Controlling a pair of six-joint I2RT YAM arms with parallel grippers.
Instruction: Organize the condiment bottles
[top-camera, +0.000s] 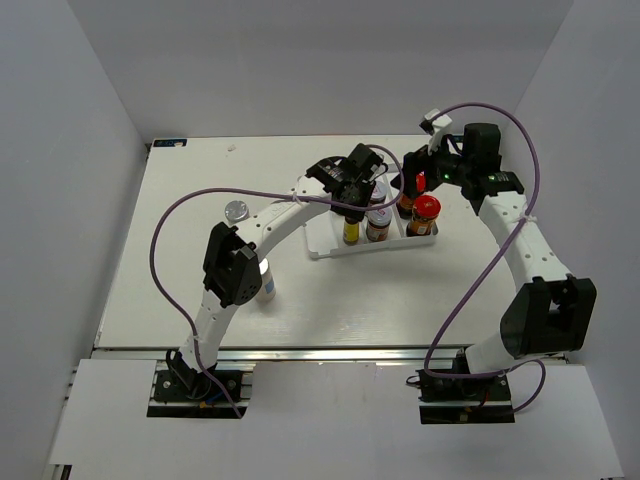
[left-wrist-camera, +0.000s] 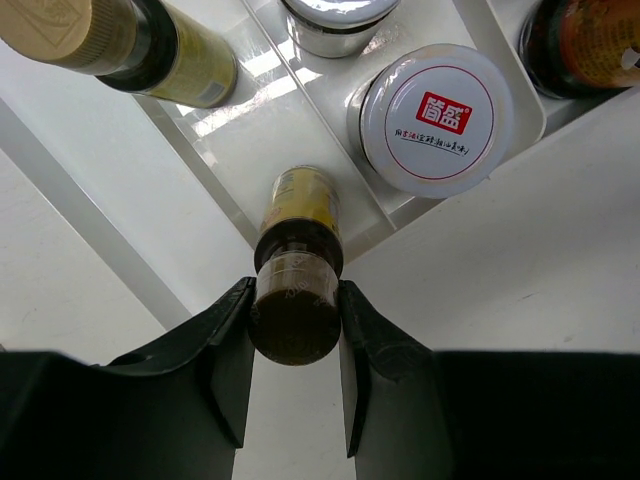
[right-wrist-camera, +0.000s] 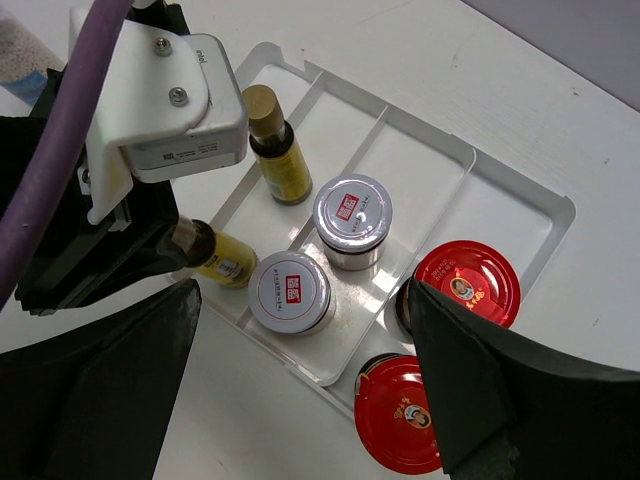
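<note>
Amber bottle (left-wrist-camera: 300, 215), red caps (right-wrist-camera: 467, 283), silver lids (right-wrist-camera: 352, 212), white tray (right-wrist-camera: 500, 210).

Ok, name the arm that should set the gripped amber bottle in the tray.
Left: left gripper is shut on the amber bottle at the tray; right gripper hangs open above red caps.

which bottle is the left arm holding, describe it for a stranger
Find the white tray mid-table, then its left end under the left gripper. The slim amber bottle pinched by its cap is the one; its twin stands free beside it, and the neighbouring jars are squat, silver-lidded.
</note>
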